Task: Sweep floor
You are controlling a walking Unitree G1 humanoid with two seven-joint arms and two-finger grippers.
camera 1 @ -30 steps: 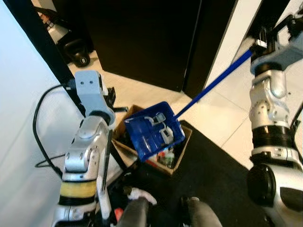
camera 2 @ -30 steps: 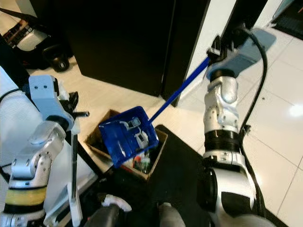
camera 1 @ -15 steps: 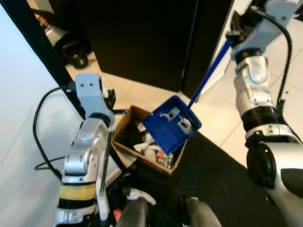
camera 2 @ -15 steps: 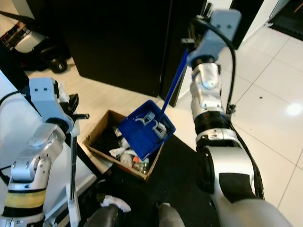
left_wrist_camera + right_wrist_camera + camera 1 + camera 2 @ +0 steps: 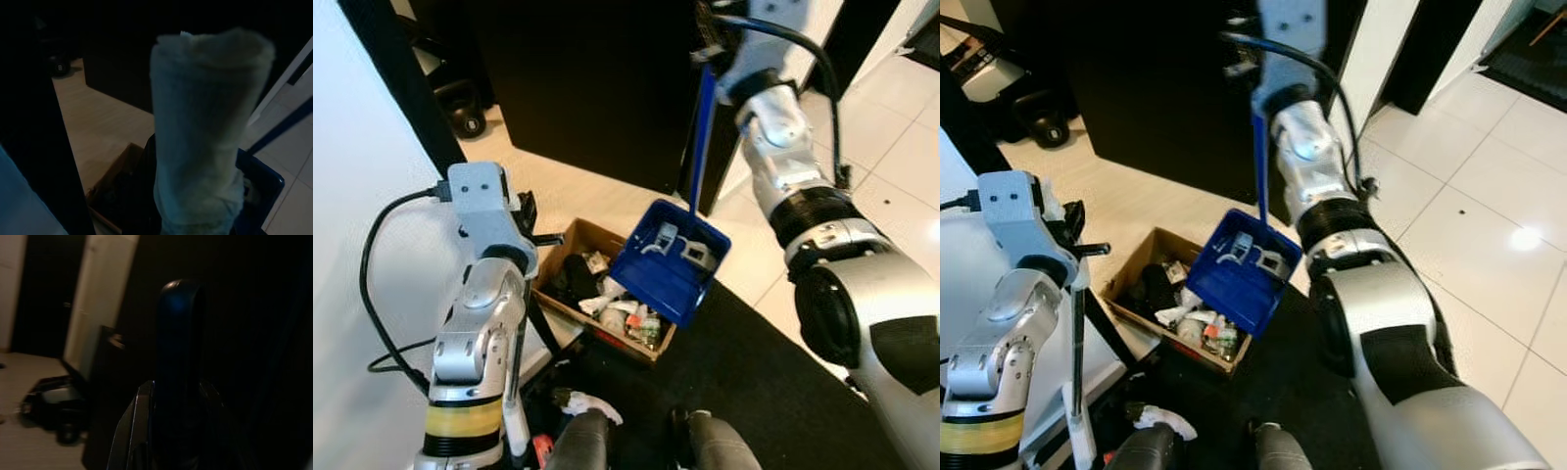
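Dustpan (image 5: 670, 259) hangs tilted over the far right corner of the cardboard box (image 5: 570, 235), its blue pan open toward you with a few pale scraps lying inside. Your right arm is raised high and bent at the elbow, and your right gripper (image 5: 709, 51) grips the top of the long blue handle (image 5: 698, 147), which runs almost straight down to the pan. In the right wrist view you see the dark rounded handle end (image 5: 179, 333) clamped between the fingers. The box sits on the pale floor (image 5: 558, 186) at the edge of a black mat (image 5: 744, 382), and it is full of mixed rubbish. Your left arm is bent upward beside the white wall, wrist near the box's left side, with your left gripper (image 5: 530, 217) closed on a thin dark broom stick (image 5: 517, 372) that drops straight down past your forearm. The left wrist view shows a pale wrapped grip (image 5: 205, 137) close to the camera.
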